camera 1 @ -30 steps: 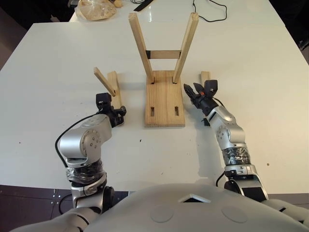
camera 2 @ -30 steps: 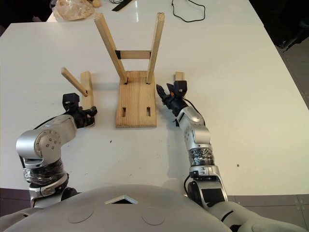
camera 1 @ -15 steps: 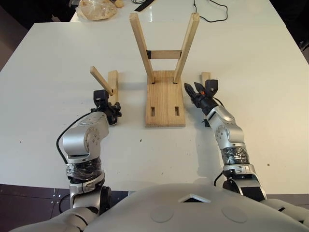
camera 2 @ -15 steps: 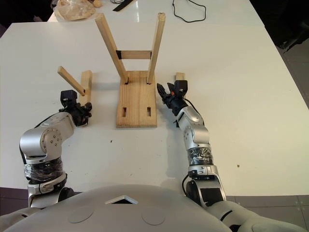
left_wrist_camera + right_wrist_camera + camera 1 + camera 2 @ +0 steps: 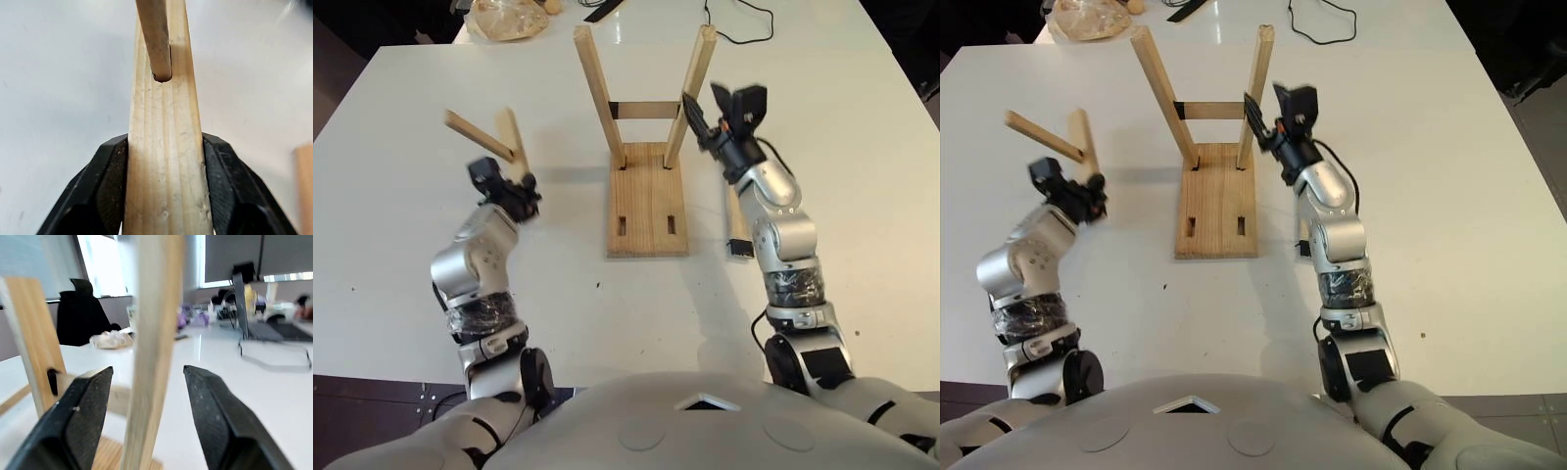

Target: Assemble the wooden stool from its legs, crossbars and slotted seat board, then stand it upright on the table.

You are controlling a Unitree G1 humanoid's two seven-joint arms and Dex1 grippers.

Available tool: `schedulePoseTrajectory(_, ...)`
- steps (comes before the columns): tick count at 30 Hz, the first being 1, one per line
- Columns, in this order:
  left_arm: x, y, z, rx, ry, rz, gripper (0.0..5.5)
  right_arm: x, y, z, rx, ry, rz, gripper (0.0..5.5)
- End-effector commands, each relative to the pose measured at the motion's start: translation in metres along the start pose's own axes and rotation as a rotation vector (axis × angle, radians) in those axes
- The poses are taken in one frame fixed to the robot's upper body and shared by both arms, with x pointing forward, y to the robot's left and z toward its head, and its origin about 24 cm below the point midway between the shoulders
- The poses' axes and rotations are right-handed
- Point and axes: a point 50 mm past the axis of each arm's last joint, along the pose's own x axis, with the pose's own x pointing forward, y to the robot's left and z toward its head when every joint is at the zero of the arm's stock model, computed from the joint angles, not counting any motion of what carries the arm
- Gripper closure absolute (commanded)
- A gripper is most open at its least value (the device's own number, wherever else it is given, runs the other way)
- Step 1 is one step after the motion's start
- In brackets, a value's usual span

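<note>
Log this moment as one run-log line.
left hand: shut on loose leg frame | right hand: open, near standing leg, no contact | seat board: flat on table, near slots empty

A white rectangular table (image 5: 862, 196) carries a pale wooden slotted seat board (image 5: 646, 211) lying flat near its centre. Just beside the board, at its 3 o'clock, lies a short loose wooden bar (image 5: 735, 223). At the far edge are a crumpled clear plastic bag (image 5: 509, 18) at 11 o'clock and a thin black cable (image 5: 744, 24) at 1 o'clock.
</note>
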Motion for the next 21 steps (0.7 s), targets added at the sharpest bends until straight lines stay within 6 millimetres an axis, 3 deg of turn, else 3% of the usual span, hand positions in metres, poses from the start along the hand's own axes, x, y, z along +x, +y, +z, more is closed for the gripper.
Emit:
schedulePoseTrajectory(1,-0.014,-0.056,0.043,-0.180,-0.190,-0.486,3.47,0.022,0.000,0.040,-0.214,-0.121,0.123,2.85)
schedulePoseTrajectory(4,-0.032,-0.063,0.063,-0.291,-0.308,-0.661,3.47,0.028,0.004,0.048,-0.195,-0.064,0.208,2.85)
schedulePoseTrajectory(7,-0.048,-0.067,0.078,-0.332,-0.398,-0.794,3.47,0.031,0.003,0.058,-0.023,-0.056,0.252,2.85)
schedulePoseTrajectory(10,-0.065,-0.077,0.086,-0.307,-0.450,-0.938,3.47,0.040,-0.018,0.083,0.262,-0.169,0.104,2.85)
schedulePoseTrajectory(12,-0.073,-0.082,0.087,-0.267,-0.461,-1.012,3.47,0.046,-0.031,0.084,0.464,-0.162,0.058,2.85)
schedulePoseTrajectory(14,-0.081,-0.087,0.084,-0.205,-0.451,-1.080,3.47,0.047,-0.030,0.075,0.507,-0.085,0.113,2.85)
schedulePoseTrajectory(16,-0.084,-0.090,0.080,-0.137,-0.420,-1.124,3.47,0.042,-0.021,0.070,0.584,-0.005,0.242,2.66)
schedulePoseTrajectory(19,-0.091,-0.094,0.067,-0.073,-0.356,-1.207,3.47,0.016,-0.009,0.094,0.776,-0.104,0.668,2.24)
schedulePoseTrajectory(21,-0.093,-0.095,0.057,-0.014,-0.308,-1.229,3.47,-0.006,-0.009,0.108,0.774,-0.160,0.905,2.00)
